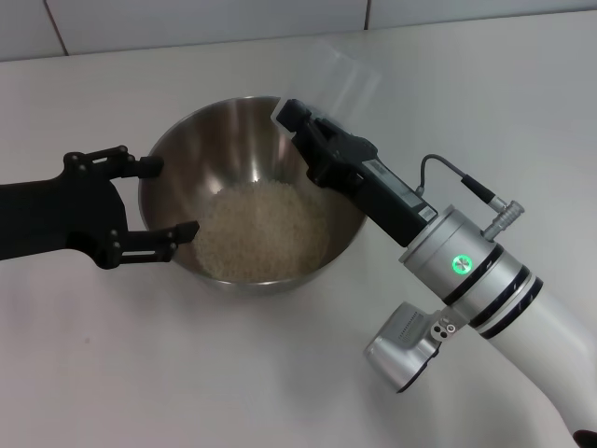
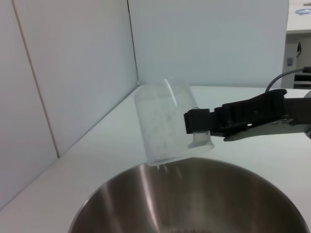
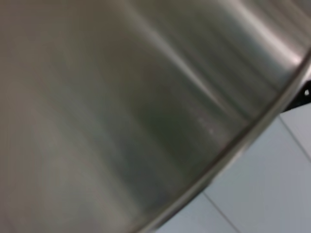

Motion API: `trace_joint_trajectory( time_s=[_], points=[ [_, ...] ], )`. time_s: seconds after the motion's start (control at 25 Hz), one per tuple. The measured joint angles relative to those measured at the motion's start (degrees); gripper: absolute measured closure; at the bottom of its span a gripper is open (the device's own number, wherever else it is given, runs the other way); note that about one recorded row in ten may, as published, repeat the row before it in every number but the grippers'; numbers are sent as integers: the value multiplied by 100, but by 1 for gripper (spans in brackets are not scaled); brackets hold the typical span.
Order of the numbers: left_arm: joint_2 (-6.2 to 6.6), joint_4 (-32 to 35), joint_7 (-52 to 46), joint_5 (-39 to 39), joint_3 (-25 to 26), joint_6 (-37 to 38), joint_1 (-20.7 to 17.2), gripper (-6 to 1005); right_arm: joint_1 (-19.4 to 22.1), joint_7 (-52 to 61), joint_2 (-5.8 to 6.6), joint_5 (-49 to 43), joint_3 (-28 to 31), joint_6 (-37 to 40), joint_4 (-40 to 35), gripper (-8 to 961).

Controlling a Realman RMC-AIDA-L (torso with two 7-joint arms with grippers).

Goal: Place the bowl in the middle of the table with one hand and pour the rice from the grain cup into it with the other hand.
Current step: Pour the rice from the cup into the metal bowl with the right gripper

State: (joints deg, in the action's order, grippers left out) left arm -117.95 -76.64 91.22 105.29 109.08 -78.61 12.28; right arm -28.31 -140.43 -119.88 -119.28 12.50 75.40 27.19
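Bowl (image 1: 252, 191): set on the table (image 1: 140, 373), its left rim straddled by the left gripper (image 1: 168, 198), fingers spread wide.
Rice (image 1: 256, 229): heaped inside the bowl.
Grain cup (image 2: 167, 121): upended above the bowl's far rim, pinched by the right gripper (image 1: 291, 114).
Stray grains: seen falling below the cup mouth.
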Motion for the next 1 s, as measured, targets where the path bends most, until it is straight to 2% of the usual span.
trace_joint_trajectory(
  time_s=[0.16,0.24,0.28,0.32,0.36,0.48,0.52,0.56,0.6,0.68,0.72,0.76,0.84,0.92,1.0],
  points=[
    [-14,0,-58,130,0,0,52,152,133,487,0,53,272,52,404,945],
    [-22,0,-59,143,0,-1,57,152,275,1306,0,90,503,56,769,945],
    [-22,0,-59,143,0,-1,57,152,346,1849,2,94,603,56,930,945],
    [-23,0,-60,141,0,-1,57,152,517,3040,12,108,800,29,1227,945],
    [-23,0,-60,141,0,-1,57,152,517,3040,12,108,800,29,1227,945],
    [-25,-1,-61,142,0,0,56,152,699,4841,26,261,976,-51,1451,944],
    [-26,-2,-61,143,0,0,56,152,768,6128,40,404,1072,-19,1476,944],
    [-26,-2,-61,145,0,6,54,152,768,6128,40,404,1072,-19,1476,939],
    [-26,-2,-61,145,0,6,54,152,815,6973,50,450,1185,30,1446,935],
    [-28,-3,-55,146,0,31,43,152,906,8739,72,467,1546,100,1237,926],
    [-31,-1,-49,144,0,33,41,152,917,10451,80,407,1893,114,766,921],
    [-32,-1,-46,144,0,34,40,152,917,10451,80,407,1893,114,766,917],
    [-35,2,-41,143,-1,36,41,152,767,11877,66,373,2031,86,30,907],
    [-36,8,-35,137,-1,36,47,152,426,13418,38,420,2045,-184,-979,898],
    [-36,23,-25,127,-1,39,52,152,304,13820,42,422,2028,-403,-1246,889]
  ],
)
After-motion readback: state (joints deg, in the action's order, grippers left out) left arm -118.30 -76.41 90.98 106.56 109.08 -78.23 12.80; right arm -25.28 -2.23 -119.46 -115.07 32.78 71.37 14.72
